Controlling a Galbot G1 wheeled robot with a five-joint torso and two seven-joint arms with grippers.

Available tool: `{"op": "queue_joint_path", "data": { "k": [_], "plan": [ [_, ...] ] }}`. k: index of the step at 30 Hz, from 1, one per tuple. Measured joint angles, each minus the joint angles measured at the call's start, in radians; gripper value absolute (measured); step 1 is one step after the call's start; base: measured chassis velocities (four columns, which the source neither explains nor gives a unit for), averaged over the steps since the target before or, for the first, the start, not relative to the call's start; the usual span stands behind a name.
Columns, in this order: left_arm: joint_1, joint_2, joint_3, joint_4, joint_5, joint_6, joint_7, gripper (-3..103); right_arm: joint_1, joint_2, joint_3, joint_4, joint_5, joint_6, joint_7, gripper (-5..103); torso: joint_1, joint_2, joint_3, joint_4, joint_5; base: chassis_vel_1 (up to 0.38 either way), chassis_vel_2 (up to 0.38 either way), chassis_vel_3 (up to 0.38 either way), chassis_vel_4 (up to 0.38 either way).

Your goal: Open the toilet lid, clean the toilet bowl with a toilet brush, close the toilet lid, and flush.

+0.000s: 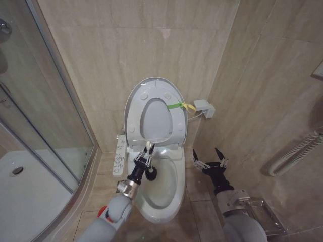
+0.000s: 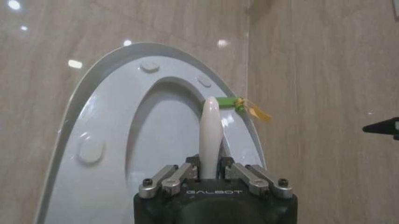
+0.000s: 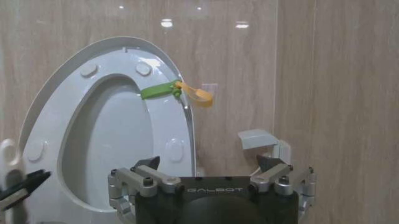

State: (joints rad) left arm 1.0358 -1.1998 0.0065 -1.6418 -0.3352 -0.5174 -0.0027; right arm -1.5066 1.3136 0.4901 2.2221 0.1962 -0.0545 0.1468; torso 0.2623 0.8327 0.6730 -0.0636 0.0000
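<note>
Taking the bowl as my landmark: left of it I see the glass shower door, and a control panel runs along its left rim. My left gripper sits over the back of the bowl, clenched on the brush handle, whose dark head hangs just above the basin. Behind the bowl the lid stands upright against the wall with the seat, a green-yellow strap at its right edge. Right of the bowl, apart from it, my right gripper hovers released, fingers spread, holding nothing.
</note>
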Motion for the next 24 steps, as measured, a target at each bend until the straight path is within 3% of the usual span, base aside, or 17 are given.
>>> {"op": "queue_joint_path", "data": {
  "k": [12, 24],
  "plan": [
    [0.097, -0.013, -0.037, -0.080, 0.031, 0.023, -0.015, 19, 0.000, 0.000, 0.000, 0.000, 0.000, 0.000, 0.000, 100, 0.000, 0.000, 0.000, -0.0002, 0.0000, 0.000, 0.000, 0.000, 0.000],
    [0.288, 0.025, -0.182, -0.251, 0.084, 0.025, -0.063, 19, 0.000, 0.000, 0.000, 0.000, 0.000, 0.000, 0.000, 100, 0.000, 0.000, 0.000, 0.0000, 0.0000, 0.000, 0.000, 0.000, 0.000]
  ]
}}
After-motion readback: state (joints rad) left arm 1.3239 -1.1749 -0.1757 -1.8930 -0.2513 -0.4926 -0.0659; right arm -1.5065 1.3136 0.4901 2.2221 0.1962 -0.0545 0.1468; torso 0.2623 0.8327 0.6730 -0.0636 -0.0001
